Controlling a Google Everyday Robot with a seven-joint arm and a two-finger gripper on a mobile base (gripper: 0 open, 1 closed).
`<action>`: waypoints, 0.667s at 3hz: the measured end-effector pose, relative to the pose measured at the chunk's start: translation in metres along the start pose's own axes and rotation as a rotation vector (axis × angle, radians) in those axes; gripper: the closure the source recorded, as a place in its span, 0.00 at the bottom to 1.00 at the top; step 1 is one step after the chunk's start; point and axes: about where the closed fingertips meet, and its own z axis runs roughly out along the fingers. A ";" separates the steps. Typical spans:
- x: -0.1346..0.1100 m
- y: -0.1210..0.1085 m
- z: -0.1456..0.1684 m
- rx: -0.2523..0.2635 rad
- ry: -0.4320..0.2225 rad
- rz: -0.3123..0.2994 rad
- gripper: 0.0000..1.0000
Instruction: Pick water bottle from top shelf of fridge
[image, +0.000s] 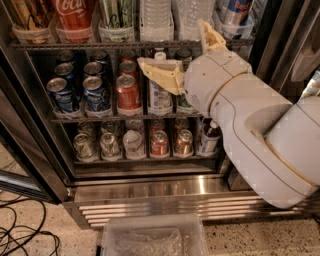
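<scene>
The fridge (150, 192) has a brushed-steel sill and a ribbed steel base panel beneath a dark interior of thin wire racks. The top shelf (75, 45) runs across at 12 o'clock. It is a dark wire rack with a slim front rail, and its goods sit in clear plastic holders. The water bottle (156, 17) stands upright there at 12 o'clock, clear, ribbed and colourless, with its cap cut off by the upper edge. A second bottle (191, 14) of the same kind stands just beside it toward 1 o'clock, and a red-labelled cola bottle (75, 12) stands toward 11 o'clock.

The rack beneath holds glossy blue cans (62, 94), a red can (129, 92) and a white-capped bottle (159, 97) with a pale label. The lowest rack carries short silver cans (110, 145) and a brown bottle (207, 140). At 6 o'clock a clear plastic bin (150, 237) sits on speckled floor, and black cables (20, 235) loop at 7 o'clock.

The arm (260, 135) is a smooth white shell with tan seams. It enters from 4 o'clock and reaches toward 11 o'clock. The gripper (172, 45) sits near the centre, in front of the top shelf's rail and just below the water bottle. Its tan, wedge-shaped fingers (160, 75) are spread wide. One lies level, pointing to 9 o'clock across the white-capped bottle's neck. The other stands up toward 12 o'clock before the second bottle's holder.
</scene>
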 end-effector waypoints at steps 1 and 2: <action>-0.001 -0.027 0.003 0.082 -0.006 0.020 0.26; 0.002 -0.039 0.010 0.138 -0.010 0.027 0.26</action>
